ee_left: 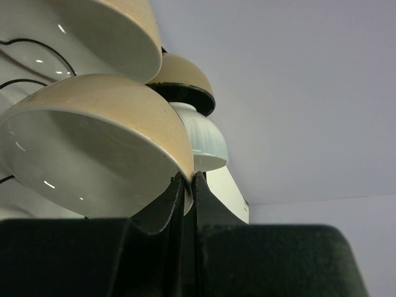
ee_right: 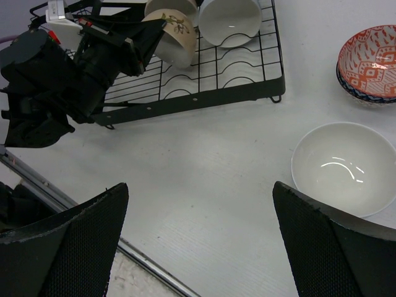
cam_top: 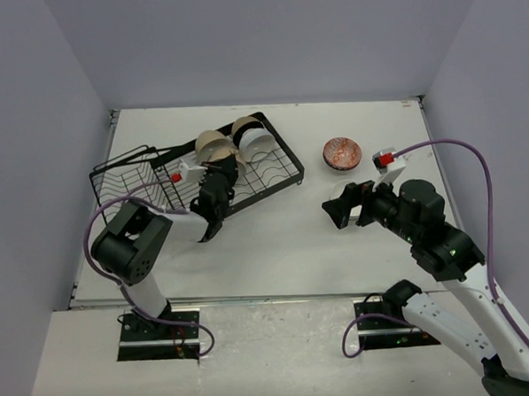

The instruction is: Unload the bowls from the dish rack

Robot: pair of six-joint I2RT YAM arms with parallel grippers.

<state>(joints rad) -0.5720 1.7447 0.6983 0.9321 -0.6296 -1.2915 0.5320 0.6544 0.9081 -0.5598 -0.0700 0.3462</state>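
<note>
l tool (ee_left: 189, 180) pinching beige bowl (ee_left: 105, 124) rim.

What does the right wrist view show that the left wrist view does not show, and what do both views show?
Only the right wrist view: a plain white bowl and a red patterned bowl standing on the table, outside the dish rack. Only the left wrist view: a close look at the left gripper shut on the rim of the beige bowl, and a black-rimmed bowl behind it. Both: that beige bowl held at the rack, and a second white bowl in the rack.
</note>
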